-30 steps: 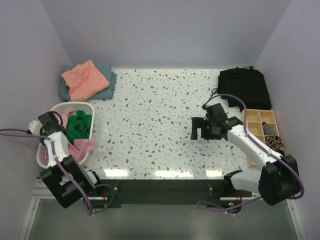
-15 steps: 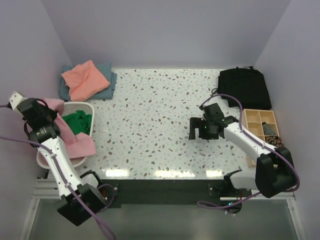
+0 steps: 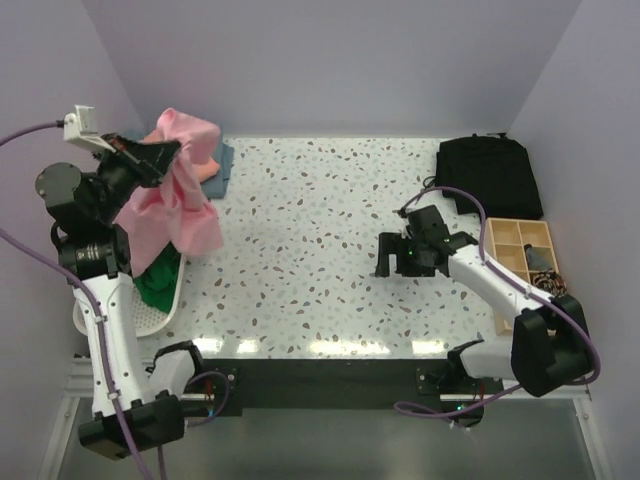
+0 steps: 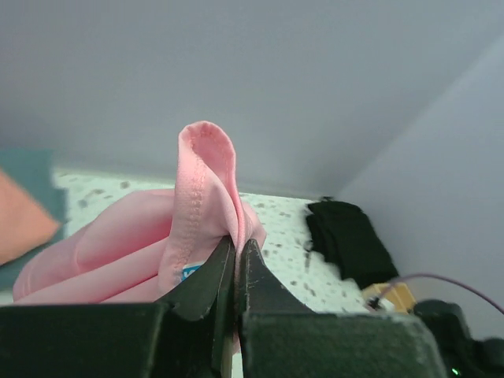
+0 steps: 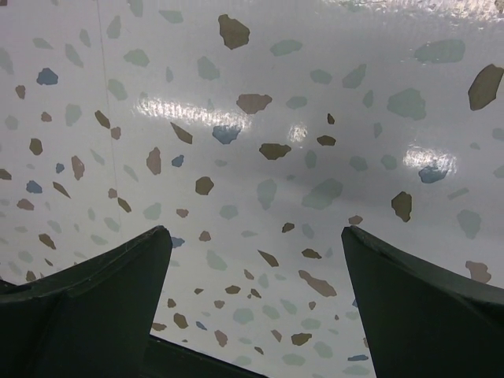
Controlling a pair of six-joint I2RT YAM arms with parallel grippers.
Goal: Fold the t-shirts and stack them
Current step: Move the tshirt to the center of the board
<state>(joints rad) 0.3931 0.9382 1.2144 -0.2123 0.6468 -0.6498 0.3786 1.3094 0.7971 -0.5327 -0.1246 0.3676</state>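
My left gripper (image 3: 168, 150) is raised high at the left and is shut on the light pink t-shirt (image 3: 175, 205), which hangs down over the white basket (image 3: 160, 312). In the left wrist view the pink t-shirt (image 4: 201, 197) is pinched between the closed jaws of the gripper (image 4: 236, 246), a small blue label showing. The bright green t-shirt (image 3: 157, 283) lies in the basket. The salmon-orange t-shirt is mostly hidden behind the pink one; a strip of the grey-blue t-shirt (image 3: 222, 160) shows at the back left. My right gripper (image 3: 385, 255) is open and empty over the speckled table (image 5: 260, 157).
A black cloth (image 3: 490, 172) lies at the back right, also in the left wrist view (image 4: 346, 240). A wooden compartment tray (image 3: 525, 255) stands at the right edge. Walls close in on left, back and right.
My left arm has lifted the pink t-shirt out of the basket, up and toward the back, so it now hangs in the air. The right gripper has hardly moved.
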